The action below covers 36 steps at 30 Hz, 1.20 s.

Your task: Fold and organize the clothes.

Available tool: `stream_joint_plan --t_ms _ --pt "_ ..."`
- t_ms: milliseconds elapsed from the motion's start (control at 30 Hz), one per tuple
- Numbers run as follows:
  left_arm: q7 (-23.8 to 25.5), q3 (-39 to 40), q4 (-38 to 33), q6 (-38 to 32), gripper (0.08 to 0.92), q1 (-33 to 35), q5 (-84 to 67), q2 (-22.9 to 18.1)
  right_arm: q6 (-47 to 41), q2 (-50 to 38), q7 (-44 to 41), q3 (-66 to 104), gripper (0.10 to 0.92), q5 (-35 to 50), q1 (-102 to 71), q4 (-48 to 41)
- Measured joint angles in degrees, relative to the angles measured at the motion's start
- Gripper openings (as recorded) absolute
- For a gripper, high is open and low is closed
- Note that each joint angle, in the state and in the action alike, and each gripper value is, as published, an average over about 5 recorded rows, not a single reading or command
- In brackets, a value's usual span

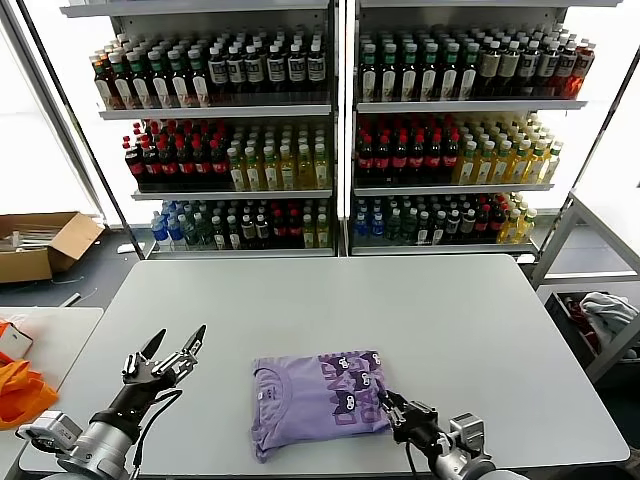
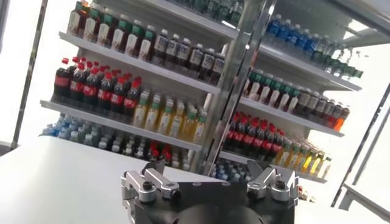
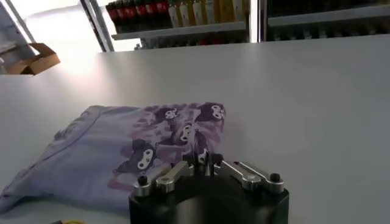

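1 light purple short-sleeved T-shirt [image 1: 318, 400] of thin soft fabric, folded into a rough rectangle, darker purple cartoon print facing up on its right half; lies flat on the grey rectangular table [image 1: 450, 330], near the front edge, about mid-width.

Right gripper [image 1: 392, 409]: at the shirt's front right corner, fingers drawn close together against the fabric edge; whether cloth is pinched, cannot tell.

Left gripper [image 1: 172, 352]: raised above the table's left front area, well apart from the shirt, fingers spread wide, nothing between them.

Behind the table: 2 metal shelving units [image 1: 340, 130] stocked with bottled drinks. Brown cardboard box [image 1: 40, 245] on floor, far left. Orange fabric [image 1: 20, 392] at left edge.
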Motion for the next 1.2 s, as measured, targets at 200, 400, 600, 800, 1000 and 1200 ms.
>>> stream_joint_plan --t_ms 200,400,600,800,1000,1200 --pt "-0.05 0.85 -1.03 0.11 0.823 0.13 -0.09 0.30 2.73 0.20 -1.28 2.44 0.463 -1.97 -1.29 1.29" --pt "-0.06 1.94 -1.22 0.11 0.823 0.17 0.51 0.11 4.54 3.17 -1.54 -0.40 0.636 -4.78 1.53 0.32" --pt "-0.06 2.26 -1.20 0.04 0.823 0.24 1.02 0.02 5.45 6.63 -2.15 -5.33 0.793 -8.37 4.77 -2.99" --pt "0.01 2.33 -0.93 -0.12 0.823 0.30 1.05 0.12 6.12 7.87 -3.54 -7.89 0.822 -12.28 5.63 -6.51" --pt "0.16 3.29 -0.59 -0.42 0.823 0.19 1.64 0.04 6.99 8.24 -4.51 -9.56 0.823 -14.23 6.69 -8.40" --pt "0.31 3.80 -1.08 -0.52 0.823 0.62 2.14 0.44 8.67 8.63 -4.53 -10.87 0.823 -14.63 8.14 -6.99"
